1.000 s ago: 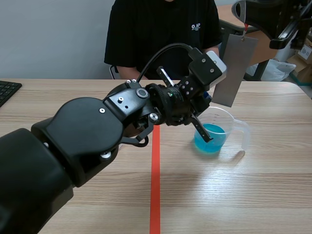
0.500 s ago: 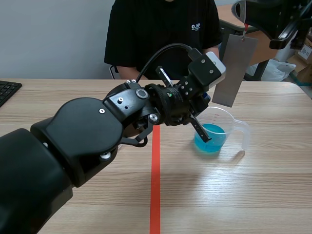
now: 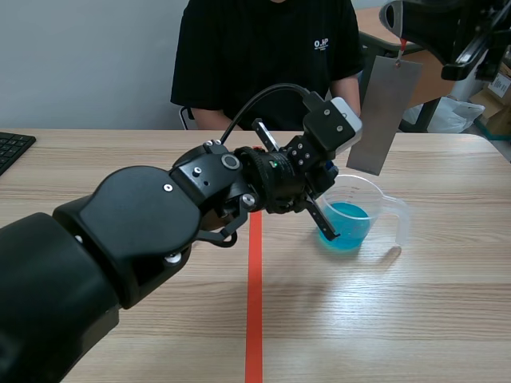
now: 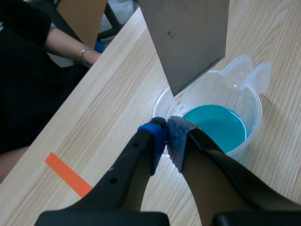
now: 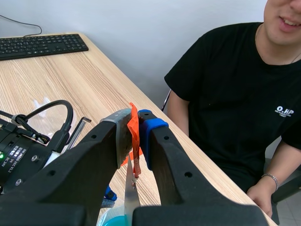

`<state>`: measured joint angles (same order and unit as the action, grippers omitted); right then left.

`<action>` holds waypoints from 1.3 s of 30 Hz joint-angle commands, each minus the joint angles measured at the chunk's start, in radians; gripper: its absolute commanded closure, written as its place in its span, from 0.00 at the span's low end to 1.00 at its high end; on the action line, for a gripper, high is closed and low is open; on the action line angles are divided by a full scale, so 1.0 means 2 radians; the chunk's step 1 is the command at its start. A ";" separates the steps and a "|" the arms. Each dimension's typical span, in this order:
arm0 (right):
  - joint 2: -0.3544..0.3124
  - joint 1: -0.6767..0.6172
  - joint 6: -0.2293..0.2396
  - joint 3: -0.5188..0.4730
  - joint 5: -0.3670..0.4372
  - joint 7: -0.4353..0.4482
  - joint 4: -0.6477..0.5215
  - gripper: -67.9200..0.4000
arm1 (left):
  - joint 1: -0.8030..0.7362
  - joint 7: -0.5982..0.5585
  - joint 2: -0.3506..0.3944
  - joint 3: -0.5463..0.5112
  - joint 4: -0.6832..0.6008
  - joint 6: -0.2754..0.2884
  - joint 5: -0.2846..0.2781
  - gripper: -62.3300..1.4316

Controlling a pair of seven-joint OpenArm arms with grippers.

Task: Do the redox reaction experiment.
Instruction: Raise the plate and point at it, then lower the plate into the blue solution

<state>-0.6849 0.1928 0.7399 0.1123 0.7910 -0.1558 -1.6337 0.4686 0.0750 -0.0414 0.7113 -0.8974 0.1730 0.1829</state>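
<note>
The left gripper (image 4: 167, 131) reaches across the wooden table (image 3: 383, 319), its fingers closed on nothing near a clear plastic cup (image 4: 256, 92) of blue liquid (image 4: 216, 125). Above the cup hangs a grey metal plate (image 4: 188, 37) — its orange tab (image 5: 133, 117) clamped in the raised right gripper (image 5: 135, 129). A person (image 3: 263, 56) sits beyond.

- Left arm (image 3: 144, 231): comes in low from the left side and stretches across past the middle, wrist tilted downward.
- Left gripper (image 4: 166, 136): fingers drawn together and empty, near the rim of a clear cup (image 4: 249, 101).
- Right arm (image 3: 447, 22): raised, crossing the upper right corner of the scene view.
- Right gripper (image 5: 135, 129): points roughly level, high above the table (image 3: 399, 319), fingers pressed together on an orange tab (image 5: 133, 120).
</note>
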 commanded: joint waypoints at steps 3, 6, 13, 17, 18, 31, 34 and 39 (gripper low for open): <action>-0.008 0.009 0.003 -0.009 0.007 0.010 -0.008 0.97 | 0.014 -0.008 -0.003 -0.001 -0.009 -0.003 -0.003 0.91; -0.008 0.009 0.003 -0.009 0.007 0.010 -0.008 0.97 | 0.015 -0.009 -0.003 -0.001 -0.009 -0.003 -0.003 0.91; -0.008 0.009 0.003 -0.009 0.007 0.010 -0.008 0.97 | 0.015 -0.007 -0.002 -0.001 -0.009 -0.003 -0.003 0.91; -0.008 0.009 0.003 -0.009 0.007 0.010 -0.008 0.97 | 0.014 -0.010 0.014 -0.001 -0.017 -0.001 -0.003 0.91; -0.008 0.009 0.003 -0.009 0.007 0.010 -0.008 0.97 | 0.012 -0.010 0.022 -0.001 -0.024 -0.001 -0.004 0.91; -0.008 0.009 0.003 -0.009 0.007 0.010 -0.008 0.97 | -0.131 0.017 0.215 -0.062 -0.256 -0.003 -0.044 0.91; -0.008 0.009 0.003 -0.009 0.007 0.010 -0.008 0.97 | -0.186 0.017 0.263 -0.101 -0.295 -0.018 -0.063 0.91; -0.008 0.009 0.003 -0.009 0.007 0.010 -0.008 0.97 | -0.305 0.017 0.335 -0.181 -0.350 -0.052 -0.102 0.91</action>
<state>-0.6849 0.1928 0.7399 0.1123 0.7910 -0.1581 -1.6341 -0.1150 0.1223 0.6266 0.3580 -1.5864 0.0826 -0.0074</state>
